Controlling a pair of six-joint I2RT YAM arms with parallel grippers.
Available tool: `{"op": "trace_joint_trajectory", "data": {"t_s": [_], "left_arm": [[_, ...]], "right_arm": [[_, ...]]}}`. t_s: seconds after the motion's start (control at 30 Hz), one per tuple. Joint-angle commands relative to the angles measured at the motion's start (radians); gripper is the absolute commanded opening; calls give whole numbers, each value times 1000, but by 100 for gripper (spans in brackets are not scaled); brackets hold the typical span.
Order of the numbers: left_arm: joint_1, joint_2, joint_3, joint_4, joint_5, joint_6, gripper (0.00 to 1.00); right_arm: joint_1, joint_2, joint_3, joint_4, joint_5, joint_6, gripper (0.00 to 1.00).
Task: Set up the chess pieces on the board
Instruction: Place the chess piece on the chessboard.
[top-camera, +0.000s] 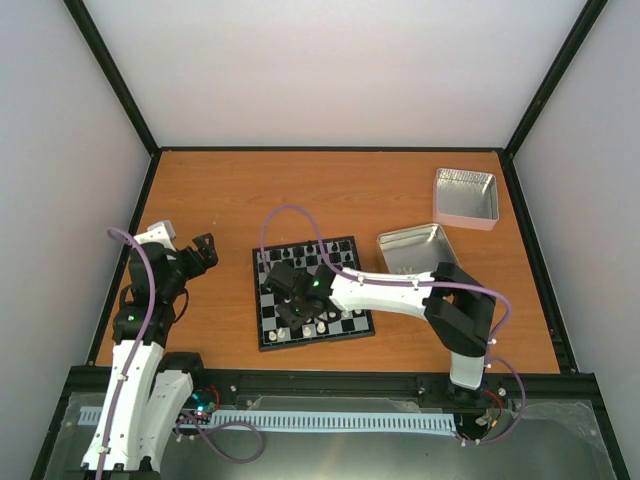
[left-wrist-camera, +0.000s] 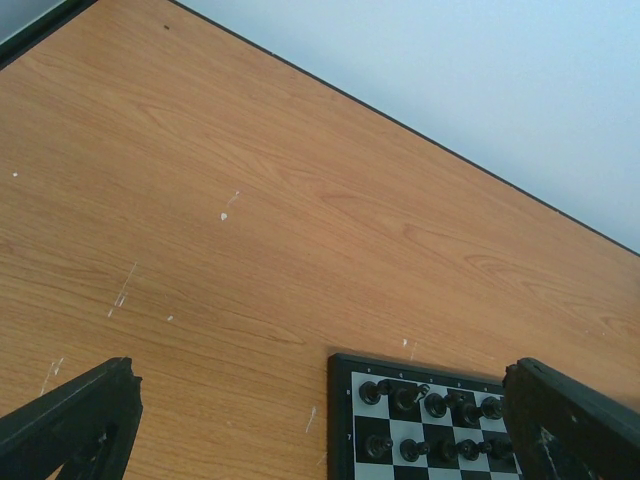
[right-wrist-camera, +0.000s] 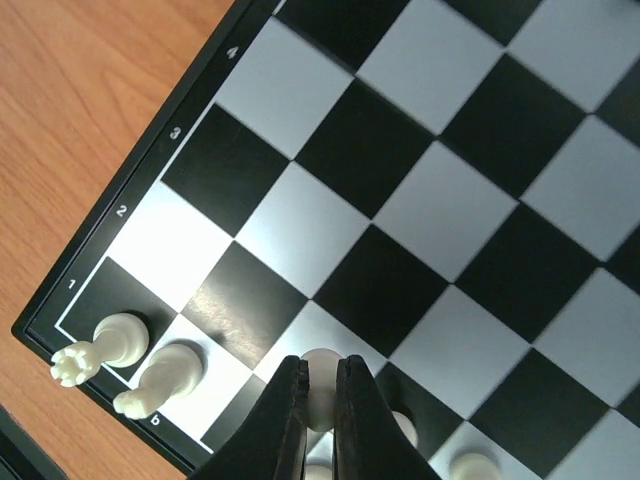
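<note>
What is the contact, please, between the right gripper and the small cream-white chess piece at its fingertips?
Touching. The right wrist view shows the right gripper closed on the cream-white chess piece, no gap.

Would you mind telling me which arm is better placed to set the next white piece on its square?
Right. The right gripper is over the board, shut on a white piece; the left gripper hangs open over the table beside the board.

Right end effector (right-wrist-camera: 320, 375) pinched around a chess piece (right-wrist-camera: 320, 358); left end effector (left-wrist-camera: 320, 400) spread wide.
</note>
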Motion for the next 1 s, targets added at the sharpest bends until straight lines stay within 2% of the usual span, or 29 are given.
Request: {"op": "trace_joint_trajectory", "data": {"t_s": [0.0,0.37,0.43,0.53,0.77,0.97], "left_arm": [[-4,-4,34,15,3,17,100],[-4,-3,34,15,2,17,100],[-4,-4,34,15,1,17,100],[-4,-3,34,15,1,17,100],[-4,-3,34,14,0,17,100],[-4,-6,35,14,0,17,100]], "right_arm": [[21,45,43,-21,-14,-15,6],[24,86,43,-31,-6,-17,7],[23,87,45,-35,-10,-16,10],[24,76,54,-46,-4,-14,21],[4,-47,57,-12,78,14,30],[-119,-164,-51,19,182,97,31]]}}
